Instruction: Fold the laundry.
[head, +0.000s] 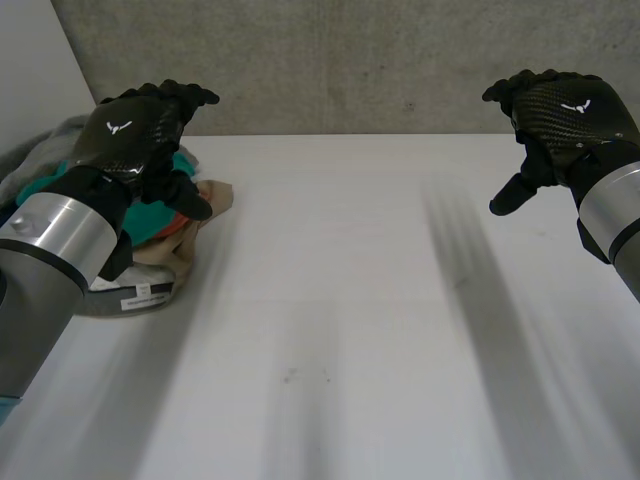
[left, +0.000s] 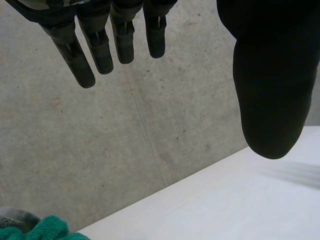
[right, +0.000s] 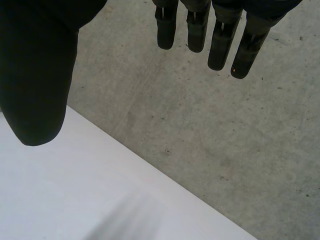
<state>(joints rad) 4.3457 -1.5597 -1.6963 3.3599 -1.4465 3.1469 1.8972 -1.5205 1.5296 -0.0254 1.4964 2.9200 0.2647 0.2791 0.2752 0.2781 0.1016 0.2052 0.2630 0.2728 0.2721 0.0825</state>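
**Teal and beige laundry pile sitting under my left hand**

I am hovering that hand just over the pile on the table, fingers straight and spread, pinching nothing. My right hand is hanging well apart across the white table, likewise spread and empty. With the left nearer, I am expecting it to reach first.

Laundry pile on table at far left, left hand over it, right hand above table's far right, wall behind table.
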